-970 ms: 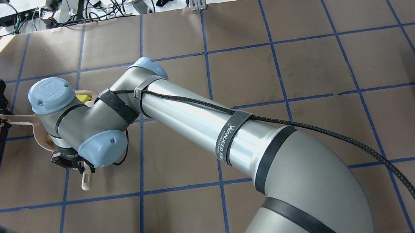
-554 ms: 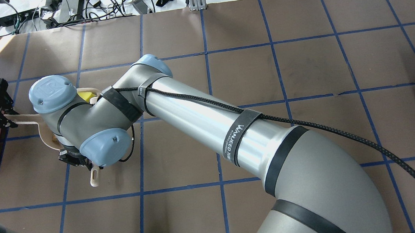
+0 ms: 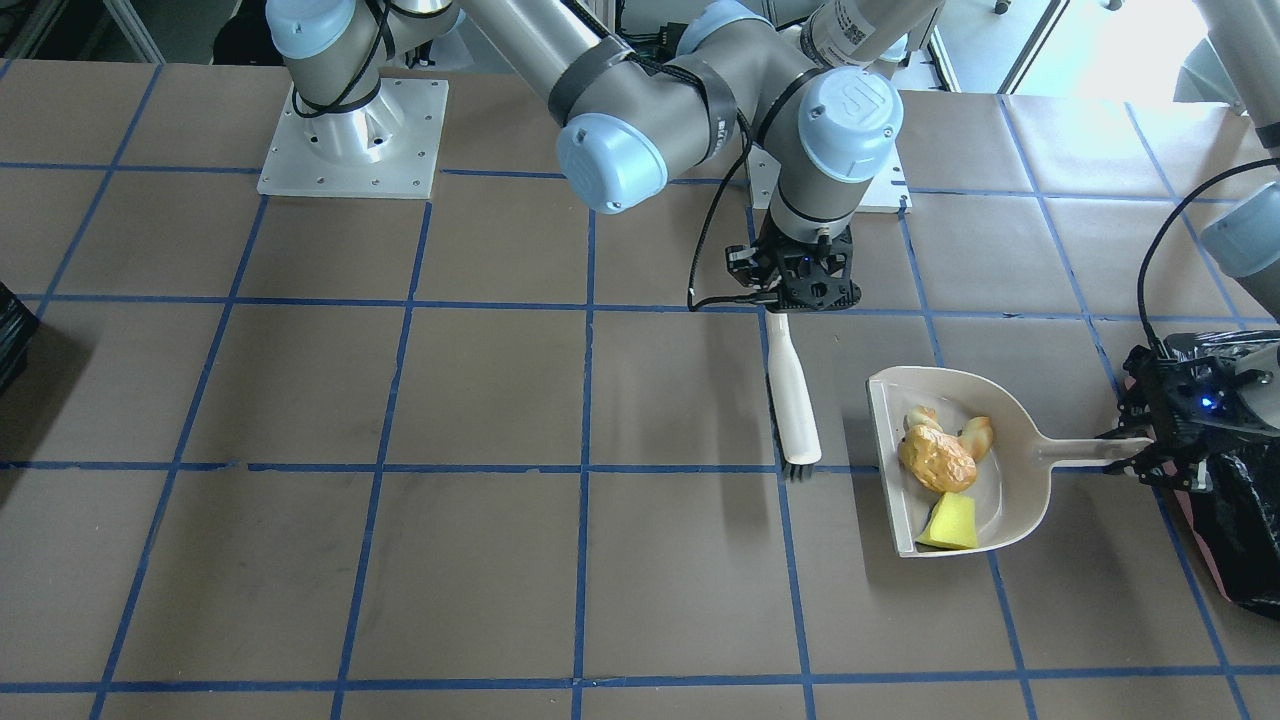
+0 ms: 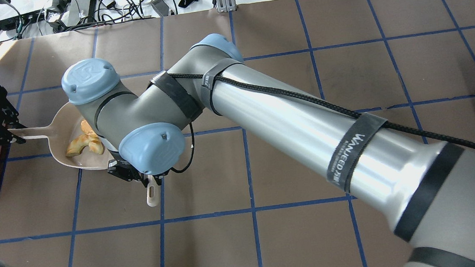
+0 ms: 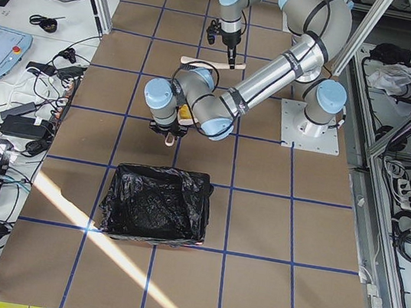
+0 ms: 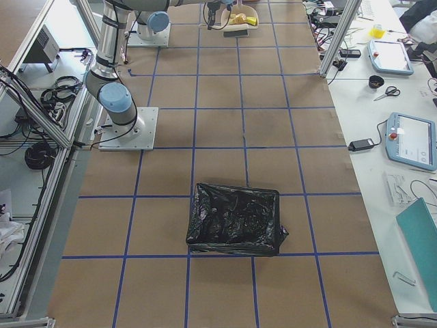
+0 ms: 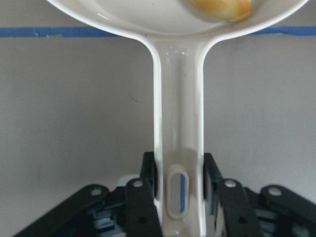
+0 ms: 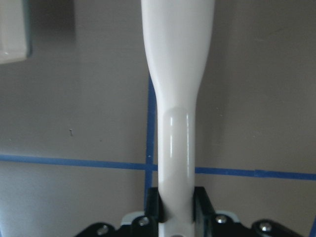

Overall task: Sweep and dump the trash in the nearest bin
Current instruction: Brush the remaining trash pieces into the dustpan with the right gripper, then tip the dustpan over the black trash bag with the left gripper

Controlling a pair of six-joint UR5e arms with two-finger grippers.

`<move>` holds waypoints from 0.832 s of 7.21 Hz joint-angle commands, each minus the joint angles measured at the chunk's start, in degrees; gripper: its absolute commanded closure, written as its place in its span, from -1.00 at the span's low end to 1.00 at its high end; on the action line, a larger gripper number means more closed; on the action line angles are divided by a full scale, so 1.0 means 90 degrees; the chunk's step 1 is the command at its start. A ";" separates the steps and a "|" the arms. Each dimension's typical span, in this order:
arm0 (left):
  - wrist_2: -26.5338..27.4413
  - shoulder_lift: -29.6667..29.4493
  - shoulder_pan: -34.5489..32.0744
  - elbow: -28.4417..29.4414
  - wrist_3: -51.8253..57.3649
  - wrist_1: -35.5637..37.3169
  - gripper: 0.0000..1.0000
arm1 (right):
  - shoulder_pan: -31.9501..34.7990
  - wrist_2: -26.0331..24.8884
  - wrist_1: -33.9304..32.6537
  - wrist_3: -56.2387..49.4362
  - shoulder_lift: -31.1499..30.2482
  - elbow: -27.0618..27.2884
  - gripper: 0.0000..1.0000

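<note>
While the left gripper [image 3: 1140,452] pinches the handle of the white plastic dustpan [image 3: 1012,440], its fingers [image 7: 148,170] are drawn in narrow against both sides of that handle. From the front-facing camera, the trash lies in the pan at nine o'clock from those fingers, at the handle's far end. It consists of a golden-brown bread-like lump [image 3: 937,460], a tan pastry-like piece [image 3: 978,435] touching it, and a yellow sponge wedge [image 3: 952,522] at the lump's six o'clock. The pink-sided bin with a glossy black bag [image 3: 1240,540] stands just at the gripper's four o'clock. The right gripper [image 3: 795,300] clamps the white black-bristled brush [image 3: 797,410] by its handle, fingers [image 8: 152,202] tight on either side. The brush's bristled end points to six o'clock, just beside the pan's open edge and apart from it.
</note>
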 commanded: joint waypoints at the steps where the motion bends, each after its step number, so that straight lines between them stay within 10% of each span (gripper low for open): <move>1: -0.0755 0.0184 0.0676 0.0169 -0.0561 -0.0373 1.00 | -0.0385 -0.0035 -0.0029 -0.0263 -0.0900 0.1432 1.00; 6: -0.0856 0.0166 0.1820 0.1876 -0.1249 -0.1544 1.00 | -0.1226 -0.0367 0.0010 -0.1349 -0.1996 0.3076 1.00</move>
